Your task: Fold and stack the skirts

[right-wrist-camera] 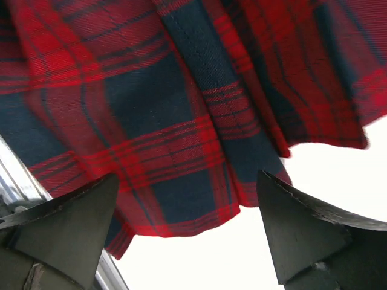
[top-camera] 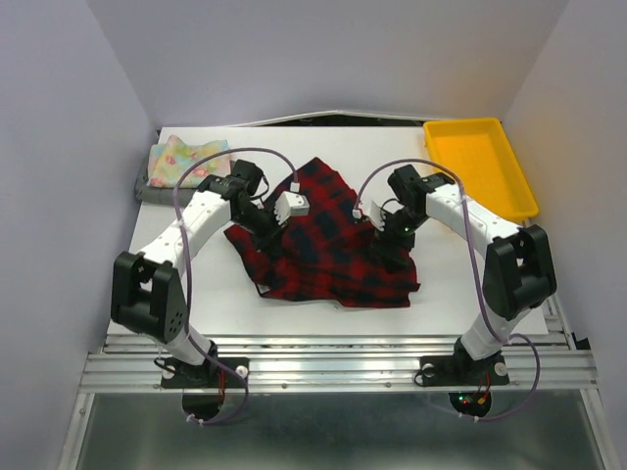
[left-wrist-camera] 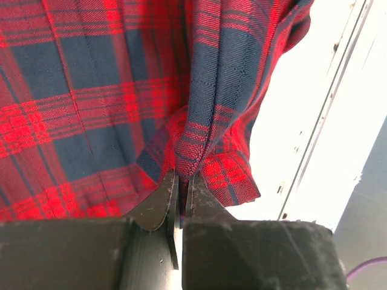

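Nearest us, along the front edge of the white desk [top-camera: 294, 318], our two arms rose from their bases and bent inward over the work. The left arm [top-camera: 191, 230] reached down to the left side of the red-and-dark plaid cloth skirt [top-camera: 328, 255]. Its jaws were closed tight on a bunched fold of that cloth near an edge, the fabric pinched up between them. We judged this grip was meant to carry that side over into a fold.

The right arm [top-camera: 470, 220] hung over the skirt's right side with its jaws spread wide and holding nothing. The cloth's edge lay beneath the gap, ready, we thought, for a matching hold.

The plaid skirt lay in the middle of the desk, rumpled rather than flat, with an uneven outline and ridges where the left grip drew it up. It was not yet folded.

Farther back, at the far left corner, the pastel floral skirt [top-camera: 184, 157] sat folded on top of the plain grey skirt [top-camera: 140, 186], which showed only at its edge. That stack seemed to await the third. At the far right stood the yellow plastic tray [top-camera: 524, 186].
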`<action>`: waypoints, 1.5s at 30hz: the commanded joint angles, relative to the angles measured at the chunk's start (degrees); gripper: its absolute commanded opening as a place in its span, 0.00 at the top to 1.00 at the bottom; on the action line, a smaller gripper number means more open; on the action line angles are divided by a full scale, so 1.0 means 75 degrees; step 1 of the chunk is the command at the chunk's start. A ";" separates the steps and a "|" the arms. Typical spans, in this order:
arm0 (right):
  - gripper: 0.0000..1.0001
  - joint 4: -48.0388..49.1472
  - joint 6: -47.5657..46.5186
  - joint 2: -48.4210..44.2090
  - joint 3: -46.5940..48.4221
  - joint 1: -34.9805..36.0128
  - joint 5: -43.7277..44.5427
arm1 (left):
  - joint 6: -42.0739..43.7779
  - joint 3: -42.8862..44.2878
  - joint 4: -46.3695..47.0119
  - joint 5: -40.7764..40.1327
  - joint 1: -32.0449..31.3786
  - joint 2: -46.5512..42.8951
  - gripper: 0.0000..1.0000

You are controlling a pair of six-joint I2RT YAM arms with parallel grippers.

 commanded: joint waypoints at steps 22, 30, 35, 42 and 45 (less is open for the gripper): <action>0.99 -0.0459 -0.1090 -0.2469 -0.0537 0.0322 0.0440 | -0.1035 -0.1622 0.0742 -0.0700 -0.0572 -0.2948 1.00; 0.99 0.0315 -0.0515 -0.1758 0.2050 0.0322 0.1026 | -0.1596 -0.1178 0.0682 -0.1005 -0.0374 -0.3639 1.00; 0.99 0.1087 -0.0491 -0.0538 0.4054 0.0322 0.1015 | -0.2135 -0.0557 0.0881 -0.0841 0.0118 -0.3734 1.00; 0.99 0.1978 -0.1030 0.2004 0.6692 0.0322 0.0711 | -0.3002 -0.0051 0.1315 -0.0583 0.1114 -0.2600 1.00; 0.99 0.2611 -0.1054 0.3281 0.7454 0.0322 0.0640 | -0.3377 -0.0297 0.1666 -0.0735 0.1653 -0.1966 1.00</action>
